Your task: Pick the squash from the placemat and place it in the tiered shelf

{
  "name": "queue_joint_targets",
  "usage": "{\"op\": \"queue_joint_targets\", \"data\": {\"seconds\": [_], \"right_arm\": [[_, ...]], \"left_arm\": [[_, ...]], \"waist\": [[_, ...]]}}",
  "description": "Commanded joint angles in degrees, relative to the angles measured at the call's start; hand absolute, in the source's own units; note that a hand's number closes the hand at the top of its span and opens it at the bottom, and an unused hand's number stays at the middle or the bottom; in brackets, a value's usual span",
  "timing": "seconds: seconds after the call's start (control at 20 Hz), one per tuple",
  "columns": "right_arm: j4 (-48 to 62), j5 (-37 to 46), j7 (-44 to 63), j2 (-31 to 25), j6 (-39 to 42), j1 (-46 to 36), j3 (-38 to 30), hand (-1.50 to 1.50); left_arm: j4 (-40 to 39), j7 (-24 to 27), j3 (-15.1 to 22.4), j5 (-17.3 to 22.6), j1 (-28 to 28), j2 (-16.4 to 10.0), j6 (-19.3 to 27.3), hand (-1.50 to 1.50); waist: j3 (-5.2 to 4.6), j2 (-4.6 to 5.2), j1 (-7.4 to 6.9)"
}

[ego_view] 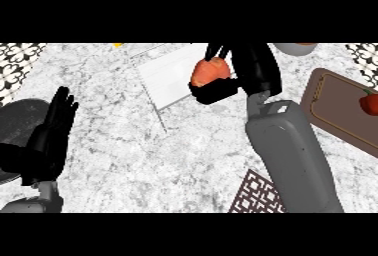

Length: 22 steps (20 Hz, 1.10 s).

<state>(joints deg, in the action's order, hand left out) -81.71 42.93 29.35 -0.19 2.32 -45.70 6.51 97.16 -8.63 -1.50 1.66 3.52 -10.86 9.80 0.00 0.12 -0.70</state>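
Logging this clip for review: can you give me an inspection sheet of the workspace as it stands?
Surface: grey-white marbled counter.
Job's things: orange squash held off the counter, showing against the right edge of the white tiered shelf; patterned placemat at the lower edge, partly hidden by the right forearm.
Clutter: brown board at the right with a red item on it; grey vessel and a small yellow thing at the top edge.
Hands: right hand curled round the squash; left hand open, resting at the left.
Cables: nothing seen.
Surroundings: patterned tiles in the upper corners.
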Motion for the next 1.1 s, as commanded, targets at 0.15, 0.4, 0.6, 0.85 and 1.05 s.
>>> {"op": "queue_joint_targets", "data": {"seconds": [0.15,0.4,0.6,0.85,1.05], "right_arm": [[19.27,-0.90,-10.27,0.17,-13.18,-5.63,-1.52,1.50],[32.73,-3.05,-18.99,0.17,-17.72,-12.41,-6.17,1.50],[40.40,-0.69,-21.04,-0.14,-20.16,-14.13,-4.80,1.50],[45.82,-11.07,-22.92,0.18,-22.52,-18.24,-10.94,-1.50],[53.72,-12.79,-29.05,-1.40,-19.69,-20.69,-13.32,-1.50]], "left_arm": [[-0.73,-0.09,-0.57,0.10,0.94,0.19,-1.24,0.00],[-2.30,1.15,-0.88,-0.30,2.47,0.99,-1.05,0.00],[-0.96,-1.92,0.72,-2.28,2.68,2.15,0.60,0.00],[-0.76,-2.41,0.00,-2.54,4.23,1.83,0.71,0.00],[2.05,-2.95,0.02,-1.63,0.65,1.05,-1.23,0.00]], "waist": [[-0.01,0.17,-0.47],[-0.01,0.30,-0.67],[0.00,0.25,-0.54],[0.02,0.29,-0.82],[0.02,0.42,-1.21]]}}
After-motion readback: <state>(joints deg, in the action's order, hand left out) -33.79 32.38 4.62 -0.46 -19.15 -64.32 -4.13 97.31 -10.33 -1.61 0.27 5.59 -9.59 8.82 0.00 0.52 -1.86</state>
